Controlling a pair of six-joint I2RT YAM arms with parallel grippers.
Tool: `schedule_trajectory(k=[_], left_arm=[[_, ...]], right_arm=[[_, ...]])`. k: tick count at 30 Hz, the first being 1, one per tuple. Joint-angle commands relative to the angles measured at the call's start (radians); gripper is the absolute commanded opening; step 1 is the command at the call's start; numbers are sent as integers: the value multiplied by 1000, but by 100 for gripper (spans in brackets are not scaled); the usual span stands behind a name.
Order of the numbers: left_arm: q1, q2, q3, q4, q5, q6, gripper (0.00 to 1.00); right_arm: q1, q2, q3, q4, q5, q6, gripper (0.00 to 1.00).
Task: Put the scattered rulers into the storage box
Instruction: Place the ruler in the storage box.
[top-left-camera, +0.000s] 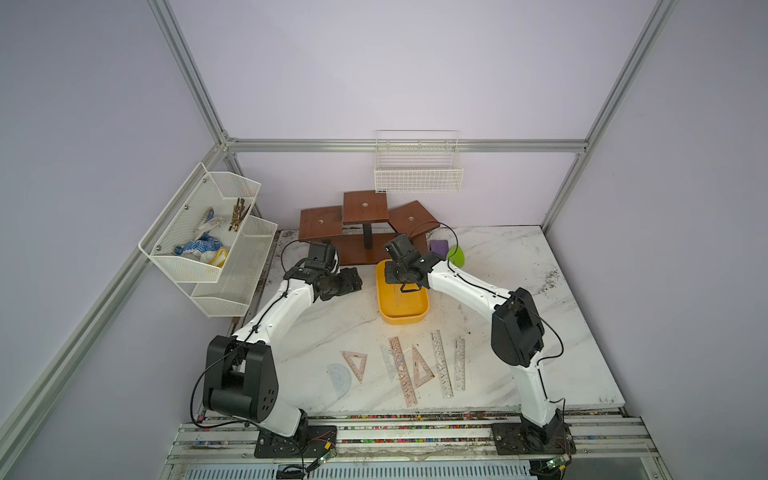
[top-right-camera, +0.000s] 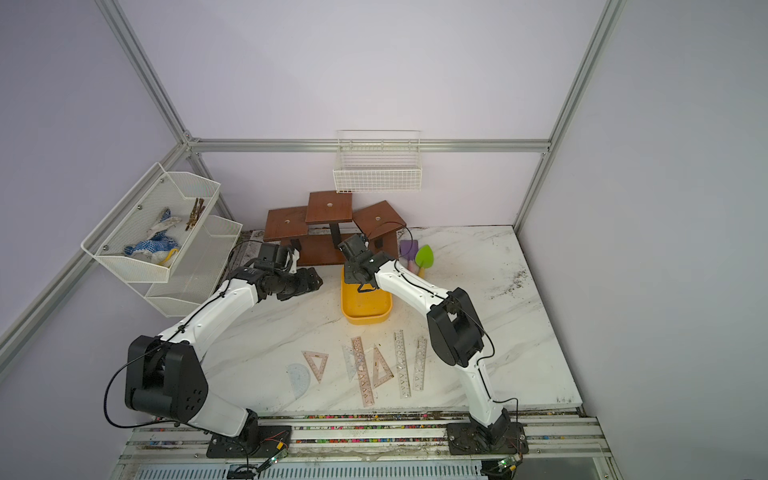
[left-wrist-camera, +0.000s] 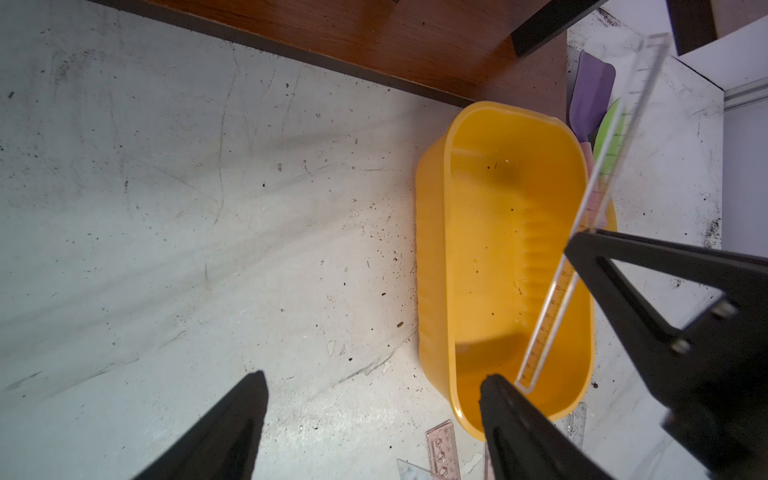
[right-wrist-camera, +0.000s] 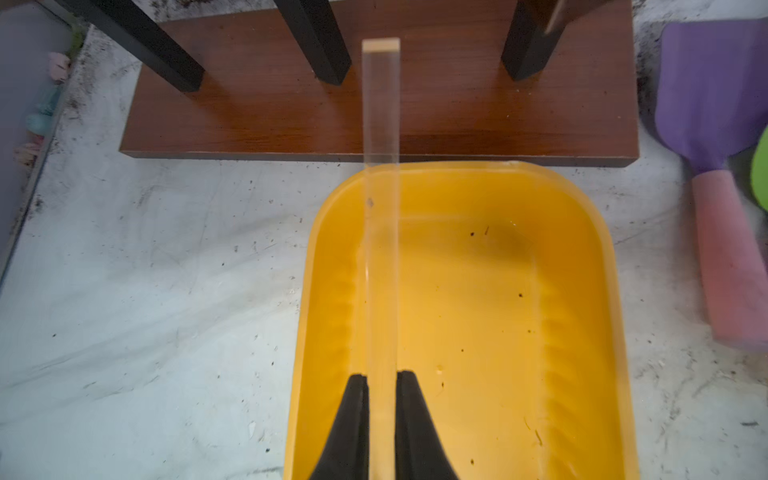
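The yellow storage box (top-left-camera: 405, 321) (top-right-camera: 368, 319) sits mid-table. My right gripper (right-wrist-camera: 381, 376) (top-left-camera: 409, 286) hangs over it, shut on a clear straight ruler (right-wrist-camera: 381, 208) (left-wrist-camera: 552, 320) that is held edge-on. The ruler slants, low end inside the box (left-wrist-camera: 432, 249), far end past the rim (right-wrist-camera: 316, 266); I cannot tell if it touches the bottom. My left gripper (left-wrist-camera: 376, 374) (top-left-camera: 353, 282) stands open and empty just left of the box. Several rulers (top-left-camera: 402, 372) (top-right-camera: 362, 372) lie flat nearer the front, among them a bluish protractor (top-left-camera: 338, 380).
A brown wooden stand (top-left-camera: 365, 232) stands right behind the box. Purple and green toy shovels (top-left-camera: 453, 253) lie to its right. A white wire basket (top-left-camera: 417, 170) hangs on the back wall, and white mesh shelves (top-left-camera: 208, 232) on the left wall.
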Motion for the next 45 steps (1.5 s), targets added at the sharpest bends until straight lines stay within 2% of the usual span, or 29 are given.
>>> schedule_trajectory(k=[1, 25, 38, 45], left_arm=[[6, 5, -2, 43, 21, 22, 84], [20, 39, -16, 56, 46, 25, 85], [26, 52, -15, 65, 78, 15, 85], [26, 44, -26, 66, 77, 14, 85]], right_arm=[[-6, 40, 53, -29, 3, -13, 0], [-16, 189, 61, -26, -35, -8, 2], [-17, 48, 37, -53, -63, -16, 0], [-11, 25, 10, -69, -90, -9, 0]])
